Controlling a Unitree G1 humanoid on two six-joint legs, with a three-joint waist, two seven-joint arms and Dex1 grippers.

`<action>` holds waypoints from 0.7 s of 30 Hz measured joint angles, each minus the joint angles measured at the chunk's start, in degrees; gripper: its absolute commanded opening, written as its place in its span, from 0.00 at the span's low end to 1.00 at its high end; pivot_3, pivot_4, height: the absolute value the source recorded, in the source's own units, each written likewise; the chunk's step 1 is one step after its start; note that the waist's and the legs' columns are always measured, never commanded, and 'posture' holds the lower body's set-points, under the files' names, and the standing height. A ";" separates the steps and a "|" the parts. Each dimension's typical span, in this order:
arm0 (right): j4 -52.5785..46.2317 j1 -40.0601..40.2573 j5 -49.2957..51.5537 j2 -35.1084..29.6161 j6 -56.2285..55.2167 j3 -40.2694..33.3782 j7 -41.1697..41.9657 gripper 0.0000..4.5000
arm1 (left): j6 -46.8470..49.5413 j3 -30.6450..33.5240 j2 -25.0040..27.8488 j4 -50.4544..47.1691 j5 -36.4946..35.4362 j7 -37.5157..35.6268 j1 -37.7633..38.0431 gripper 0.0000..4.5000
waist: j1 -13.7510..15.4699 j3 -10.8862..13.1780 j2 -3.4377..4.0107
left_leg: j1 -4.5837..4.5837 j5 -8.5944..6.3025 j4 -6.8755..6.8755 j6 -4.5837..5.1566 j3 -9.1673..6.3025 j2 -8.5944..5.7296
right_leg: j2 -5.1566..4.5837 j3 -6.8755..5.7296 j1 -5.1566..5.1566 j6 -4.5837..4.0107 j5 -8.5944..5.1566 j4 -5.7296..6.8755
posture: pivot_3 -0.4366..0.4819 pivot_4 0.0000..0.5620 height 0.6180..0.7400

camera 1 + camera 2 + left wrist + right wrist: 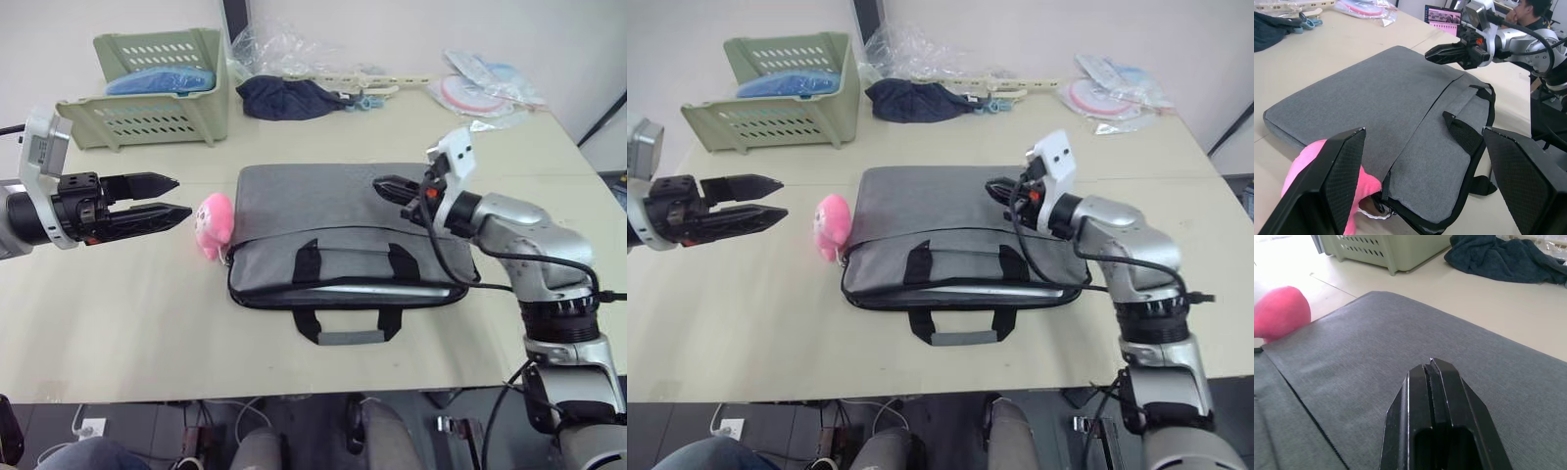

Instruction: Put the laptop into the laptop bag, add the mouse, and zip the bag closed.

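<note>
The laptop bag lies lengthwise between both arms: closed right pincer above it (nearer), open left pincer beside it.

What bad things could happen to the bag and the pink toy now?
1. The pink plush lies against the laptop bag right by its zipper corner, so it might get caught or knocked away when the open left gripper goes there.
2. The bag's near edge looks unzipped, with a silver edge showing, likely the laptop. If the shut right gripper above the bag pushes it, that could slip out.
</note>
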 measured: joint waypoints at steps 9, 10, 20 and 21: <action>5.22 -1.48 -2.97 9.28 -5.17 2.32 1.12 0.02 | 2.04 2.04 -0.87 -3.54 -1.51 2.72 2.08 0.91 | -1.28 0.02 0.04 | 0.05 0.01 0.00 -0.01 -0.04 0.01 | -0.01 -0.02 -0.02 -0.03 -0.02 0.13 | 0.48 0.27 1.00; 5.02 -1.48 -2.96 9.62 -5.11 2.33 1.11 0.02 | 2.33 2.31 -0.87 -3.81 -1.56 2.83 2.62 0.91 | -1.30 0.02 0.04 | 0.06 0.00 0.00 -0.01 -0.05 0.01 | 0.00 -0.01 -0.02 -0.04 -0.02 0.15 | 0.48 0.27 1.00; 0.51 3.08 -3.14 13.43 -2.45 3.60 1.11 0.02 | 5.12 3.76 -0.93 -8.39 -3.81 5.30 5.70 0.91 | -1.43 0.02 0.04 | 0.06 0.00 0.01 -0.01 -0.10 0.00 | -0.01 -0.01 -0.02 -0.06 -0.03 0.17 | 0.48 0.27 1.00; 0.52 3.10 -3.25 13.64 -2.43 3.82 1.11 0.02 | 5.29 3.76 -0.93 -8.73 -3.96 5.57 5.69 0.91 | -1.58 0.02 0.04 | 0.07 0.01 0.01 -0.02 -0.09 0.00 | -0.01 -0.01 -0.02 -0.06 -0.04 0.17 | 0.48 0.27 1.00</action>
